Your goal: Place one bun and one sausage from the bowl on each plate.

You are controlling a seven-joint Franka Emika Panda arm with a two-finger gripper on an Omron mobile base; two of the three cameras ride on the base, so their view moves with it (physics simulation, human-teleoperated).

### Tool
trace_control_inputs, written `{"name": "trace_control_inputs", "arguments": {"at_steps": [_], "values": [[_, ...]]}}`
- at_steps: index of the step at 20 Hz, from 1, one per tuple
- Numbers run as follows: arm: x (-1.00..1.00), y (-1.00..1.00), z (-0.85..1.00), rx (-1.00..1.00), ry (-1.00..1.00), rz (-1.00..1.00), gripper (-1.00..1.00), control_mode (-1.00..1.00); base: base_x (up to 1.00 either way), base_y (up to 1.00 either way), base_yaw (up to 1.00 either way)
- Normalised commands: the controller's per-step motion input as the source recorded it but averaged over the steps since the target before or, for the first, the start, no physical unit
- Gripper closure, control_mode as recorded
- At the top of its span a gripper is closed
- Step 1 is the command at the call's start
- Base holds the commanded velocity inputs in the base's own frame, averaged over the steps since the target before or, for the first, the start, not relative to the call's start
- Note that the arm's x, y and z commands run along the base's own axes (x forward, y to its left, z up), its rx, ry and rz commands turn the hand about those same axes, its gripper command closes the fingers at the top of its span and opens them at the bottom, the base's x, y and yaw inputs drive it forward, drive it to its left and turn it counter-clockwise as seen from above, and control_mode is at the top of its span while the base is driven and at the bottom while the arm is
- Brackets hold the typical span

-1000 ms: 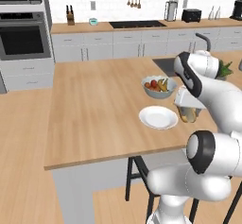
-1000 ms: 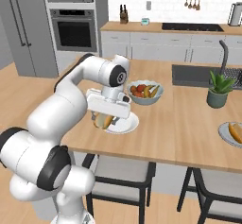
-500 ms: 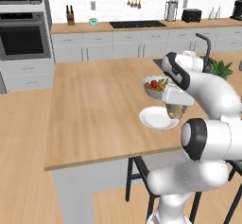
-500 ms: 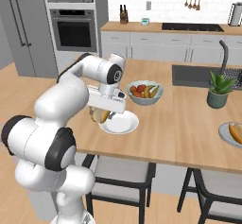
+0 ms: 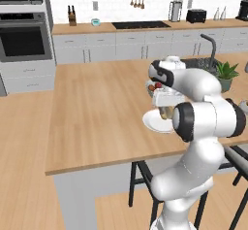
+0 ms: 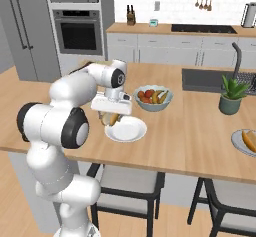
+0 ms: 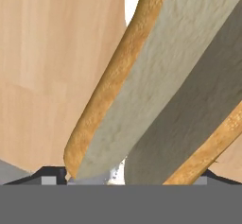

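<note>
My gripper (image 6: 112,118) is clamped on the split bun (image 7: 156,76) (probably), white plate (image 6: 131,133) just at its four o'clock.

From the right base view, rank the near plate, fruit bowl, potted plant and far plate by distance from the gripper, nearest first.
Gripper holds the bun.
1. Near plate, just beside and below it.
2. Fruit bowl, behind that plate.
3. Potted plant, by the sink.
4. Far plate, at the counter's right edge.
</note>
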Motion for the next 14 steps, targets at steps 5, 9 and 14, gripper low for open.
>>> {"name": "trace_control_inputs", "arguments": {"at_steps": [5, 9, 14], "values": [[0.64, 0.0, -0.9, -0.01, -0.02, 0.0, 1.0, -1.0, 0.0, 0.0, 0.0], [0.98, 0.0, -0.09, 0.0, -0.02, 0.0, 1.0, -1.0, 0.0, 0.0, 0.0], [0.82, 0.0, -0.14, 0.0, 0.04, 0.0, 1.0, -1.0, 0.0, 0.0, 0.0]]}}
